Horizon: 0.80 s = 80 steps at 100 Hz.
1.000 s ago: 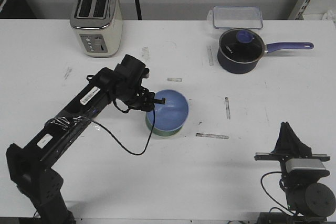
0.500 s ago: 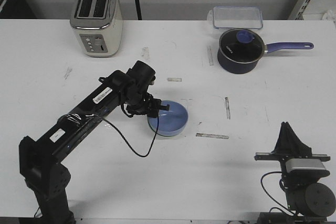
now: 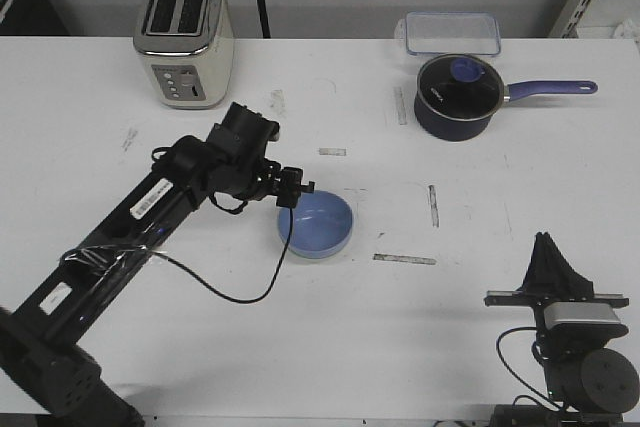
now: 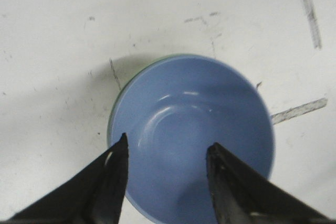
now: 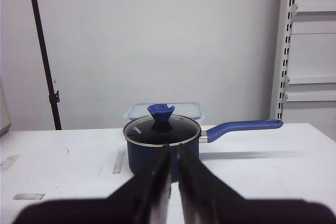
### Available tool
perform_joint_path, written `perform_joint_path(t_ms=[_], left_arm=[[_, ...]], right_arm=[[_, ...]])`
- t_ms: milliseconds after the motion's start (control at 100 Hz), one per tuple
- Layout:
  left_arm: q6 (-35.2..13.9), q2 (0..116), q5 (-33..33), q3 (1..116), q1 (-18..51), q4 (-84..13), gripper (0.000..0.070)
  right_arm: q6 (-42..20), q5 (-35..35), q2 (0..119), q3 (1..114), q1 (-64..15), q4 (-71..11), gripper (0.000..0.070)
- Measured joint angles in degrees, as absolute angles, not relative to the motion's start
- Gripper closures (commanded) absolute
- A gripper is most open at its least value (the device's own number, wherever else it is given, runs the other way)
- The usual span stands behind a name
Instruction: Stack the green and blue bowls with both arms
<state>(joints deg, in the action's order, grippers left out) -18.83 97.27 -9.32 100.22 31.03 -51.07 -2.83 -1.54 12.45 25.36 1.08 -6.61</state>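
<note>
Looking from your left gripper (image 4: 165,153), jaws spread and empty, the blue bowl (image 3: 318,223) sits directly ahead mid-table, apparently nested in the green bowl (image 4: 116,103); only a rim sliver shows. Your right gripper (image 5: 171,163), closed, rests well apart.
</note>
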Motion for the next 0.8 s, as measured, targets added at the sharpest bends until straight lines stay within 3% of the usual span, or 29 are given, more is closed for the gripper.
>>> perform_joint_path(t_ms=[190, 360, 540, 800], left_arm=[[-18.3, 88.9, -2.9, 97.0, 30.3, -41.6, 0.044], [-13.7, 79.2, 2.2, 87.7, 27.8, -33.0, 0.07], [-8.0, 69.5, 2.9, 74.4, 22.7, -24.9, 0.07], [-3.2, 52.3, 3.0, 51.5, 14.8, -3.4, 0.07]], right_arm=[[-2.8, -1.5, 12.4, 25.4, 1.1, -6.6, 0.0683], [-2.9, -1.5, 12.4, 25.4, 1.1, -6.6, 0.0683], [-2.9, -1.5, 12.4, 25.4, 1.1, -6.6, 0.0683], [-2.9, -1.5, 12.4, 25.4, 1.1, -6.6, 0.0683]])
